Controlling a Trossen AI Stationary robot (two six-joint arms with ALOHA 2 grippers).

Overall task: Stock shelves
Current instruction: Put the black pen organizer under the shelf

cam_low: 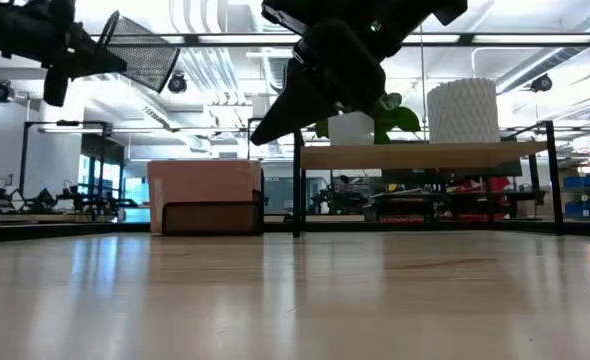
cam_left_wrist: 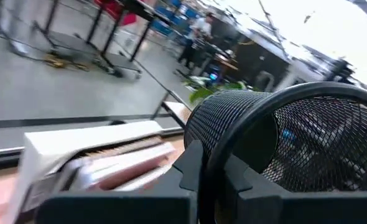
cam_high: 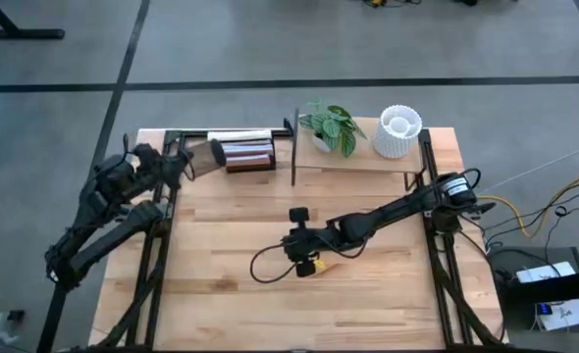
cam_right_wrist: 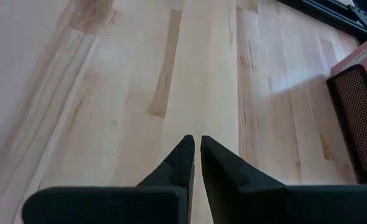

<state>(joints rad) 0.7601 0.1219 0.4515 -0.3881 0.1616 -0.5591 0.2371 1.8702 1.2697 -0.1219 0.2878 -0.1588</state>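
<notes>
The shelves [cam_high: 358, 162] stand at the table's far right, a pale board on a thin black frame [cam_low: 425, 155]. On the board rest a potted green plant [cam_high: 334, 126] and a white ribbed pot [cam_high: 399, 132]. A black mesh cup [cam_high: 206, 157] hangs in the air at the far left, by the left end of the mesh holder of books or folders, with my left gripper [cam_high: 186, 162] shut on it. My right gripper [cam_high: 291, 240] is shut on nothing above the middle of the table, slanting down toward the left. My left gripper holds the mesh cup by its rim [cam_left_wrist: 208, 143], which runs between the two fingers, one finger [cam_left_wrist: 190, 165] outside the wall and the other inside. The cup [cam_low: 135, 50] is lifted clear of the table and lies tilted on its side.
A black mesh holder of pinkish and white books or folders [cam_low: 205, 195] stands at the far left beside the shelves' left post [cam_low: 297, 185]. A white flat piece [cam_high: 236, 134] lies behind them. A cable loop [cam_high: 260, 267] hangs from the right arm. Bare tabletop [cam_high: 221, 304] fills the near half.
</notes>
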